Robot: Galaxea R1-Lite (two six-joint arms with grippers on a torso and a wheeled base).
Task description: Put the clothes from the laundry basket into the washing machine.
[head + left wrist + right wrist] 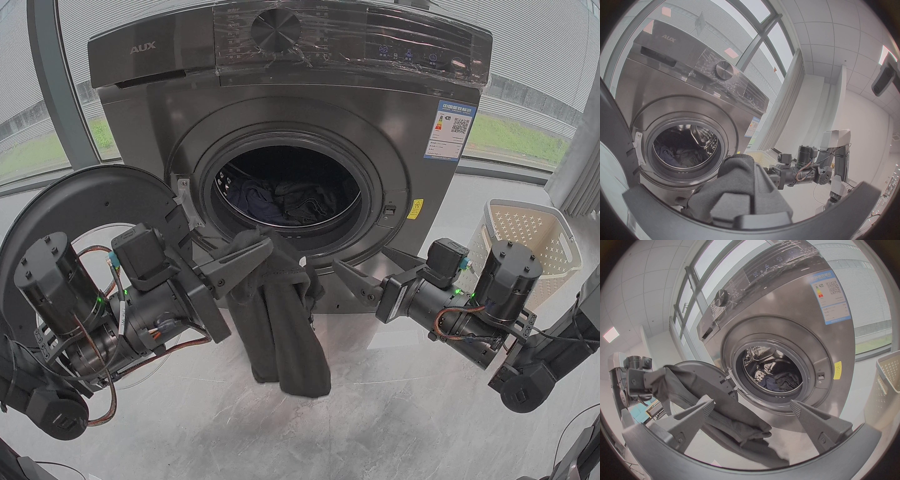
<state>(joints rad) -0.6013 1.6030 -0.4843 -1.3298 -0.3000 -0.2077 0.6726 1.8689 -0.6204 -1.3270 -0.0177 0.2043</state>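
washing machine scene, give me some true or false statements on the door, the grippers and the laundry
1. The washing machine door is shut. False: it stands swung open on the robot's left.
2. The left gripper holds a dark garment that hangs in front of the drum opening. True.
3. The right gripper is clamped on a garment. False: its jaws are open and hold nothing.
4. Clothes already lie inside the drum. True.
5. The laundry basket stands to the left of the machine. False: it stands on the robot's right.
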